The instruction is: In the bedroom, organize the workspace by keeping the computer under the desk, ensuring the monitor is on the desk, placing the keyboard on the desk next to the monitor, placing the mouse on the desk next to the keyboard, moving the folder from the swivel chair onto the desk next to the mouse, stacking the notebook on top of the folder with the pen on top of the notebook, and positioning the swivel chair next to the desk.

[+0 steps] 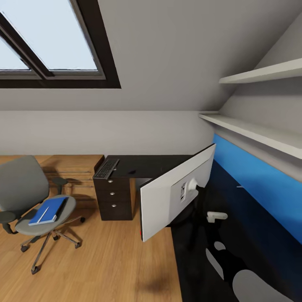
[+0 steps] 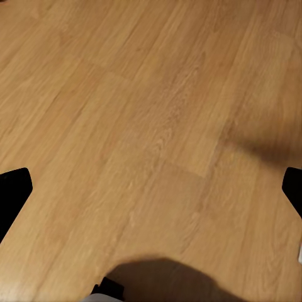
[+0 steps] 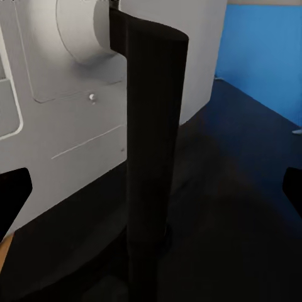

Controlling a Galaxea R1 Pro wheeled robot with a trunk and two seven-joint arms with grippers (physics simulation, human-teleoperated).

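Monitor (image 1: pixel 167 193) white back toward camera

Attic bedroom office: skylight (image 1: pixel 50 37), desk (image 1: pixel 159 164)

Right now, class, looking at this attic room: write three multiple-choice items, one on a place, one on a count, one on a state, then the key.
1. Where is the blue folder?
A. on the chair seat
B. on the desk
C. on the floor

2. How many round knobs show on the desk drawers?
A. one
B. three
C. five

3. Which side of the monitor faces the head camera?
A. black screen
B. white back
C. neither

Key: 1 A, it lies on the grey chair. 2 B, three silver knobs in a column. 3 B, the white back and stand mount show.
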